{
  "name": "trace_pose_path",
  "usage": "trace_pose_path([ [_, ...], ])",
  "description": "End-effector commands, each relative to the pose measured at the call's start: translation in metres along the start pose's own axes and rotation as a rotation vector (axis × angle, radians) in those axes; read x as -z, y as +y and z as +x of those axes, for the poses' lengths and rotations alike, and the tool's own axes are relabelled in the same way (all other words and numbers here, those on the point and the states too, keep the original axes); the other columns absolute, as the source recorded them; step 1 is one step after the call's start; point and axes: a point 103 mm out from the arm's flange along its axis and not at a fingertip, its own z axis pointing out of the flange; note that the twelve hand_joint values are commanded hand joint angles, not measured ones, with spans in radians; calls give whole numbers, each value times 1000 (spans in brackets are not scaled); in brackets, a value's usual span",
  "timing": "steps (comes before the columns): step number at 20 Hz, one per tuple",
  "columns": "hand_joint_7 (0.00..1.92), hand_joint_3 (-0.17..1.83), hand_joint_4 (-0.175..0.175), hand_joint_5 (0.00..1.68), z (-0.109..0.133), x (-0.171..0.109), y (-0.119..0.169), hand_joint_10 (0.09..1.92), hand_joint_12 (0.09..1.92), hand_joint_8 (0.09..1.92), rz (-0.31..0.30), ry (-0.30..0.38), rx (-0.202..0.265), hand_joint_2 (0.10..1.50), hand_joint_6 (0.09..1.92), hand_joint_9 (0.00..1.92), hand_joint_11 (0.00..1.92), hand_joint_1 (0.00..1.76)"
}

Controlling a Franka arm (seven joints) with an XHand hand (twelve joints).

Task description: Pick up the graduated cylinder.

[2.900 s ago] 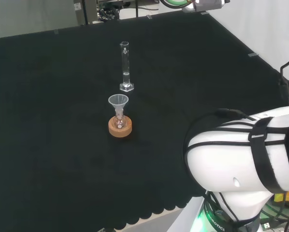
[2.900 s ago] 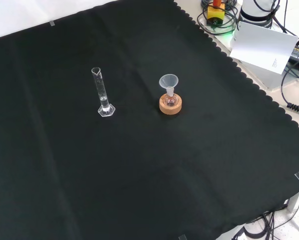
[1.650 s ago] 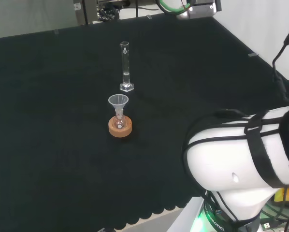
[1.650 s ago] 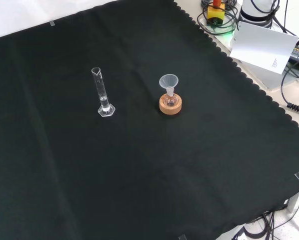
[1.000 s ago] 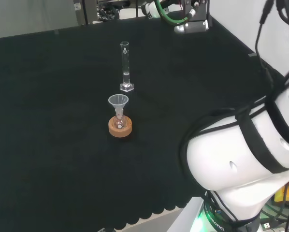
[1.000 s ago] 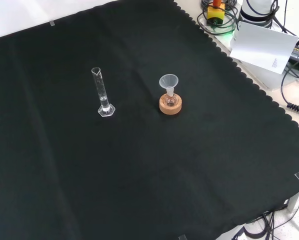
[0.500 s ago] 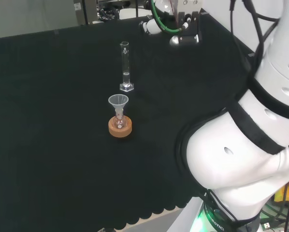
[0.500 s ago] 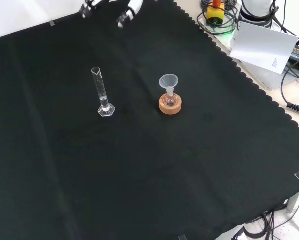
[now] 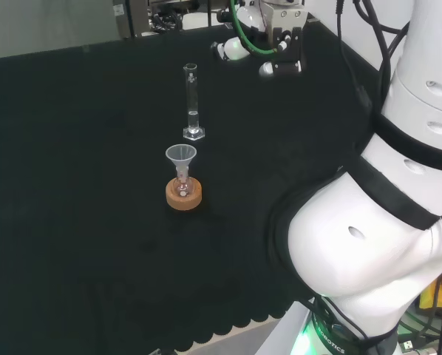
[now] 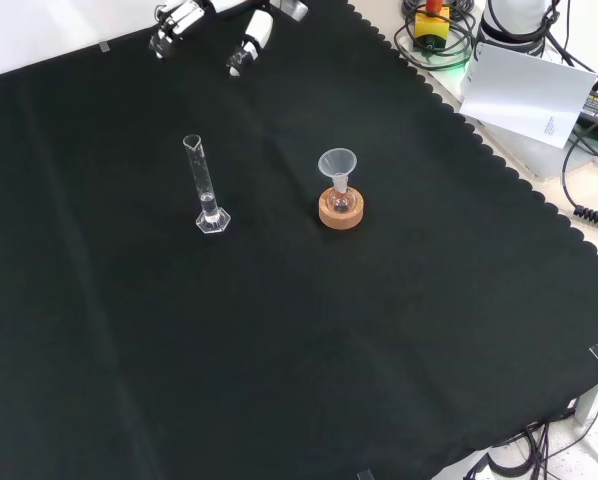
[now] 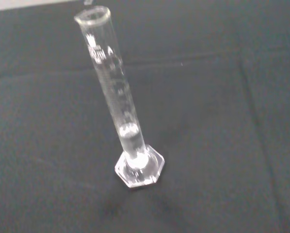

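The graduated cylinder (image 9: 191,100) is a tall, narrow clear tube on a hexagonal foot. It stands upright on the black cloth and is seen in the front view (image 10: 205,185) left of centre. The wrist view shows the graduated cylinder (image 11: 118,97) close, with a little clear liquid near its bottom. My hand (image 9: 279,37) hovers to the right of the cylinder and above it in the head view, well apart from it. In the front view the hand (image 10: 249,38) comes in at the top edge, beyond the cylinder. Its fingers are spread and relaxed, holding nothing.
A clear funnel (image 9: 181,155) sits in a small flask on a cork ring (image 9: 183,196), nearer than the cylinder in the head view. In the front view the funnel (image 10: 337,162) and cork ring (image 10: 340,212) stand right of the cylinder. The arm's white links (image 9: 383,244) rise at the head view's right.
The arm has swung up and forward, bringing the hand down into the head and front views and closer to the cylinder. The cylinder and funnel have not moved.
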Motion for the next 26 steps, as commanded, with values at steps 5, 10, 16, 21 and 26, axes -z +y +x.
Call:
trace_pose_path([
  [5,115,299,-56,283,0,-66,44,695,1402,641,-12,164,30,956,87,339,67,579],
  [10,145,308,-57,304,-9,-81,43,692,1402,653,-2,255,66,938,87,367,82,596],
  [16,105,317,-48,284,-12,-100,49,661,1393,633,4,338,111,903,87,324,85,641],
  [21,161,367,-49,304,-12,-116,56,643,1386,635,-4,389,142,834,87,371,85,717],
  [26,255,447,-56,404,-9,-131,63,620,1376,645,-10,454,171,784,87,449,135,771],
])
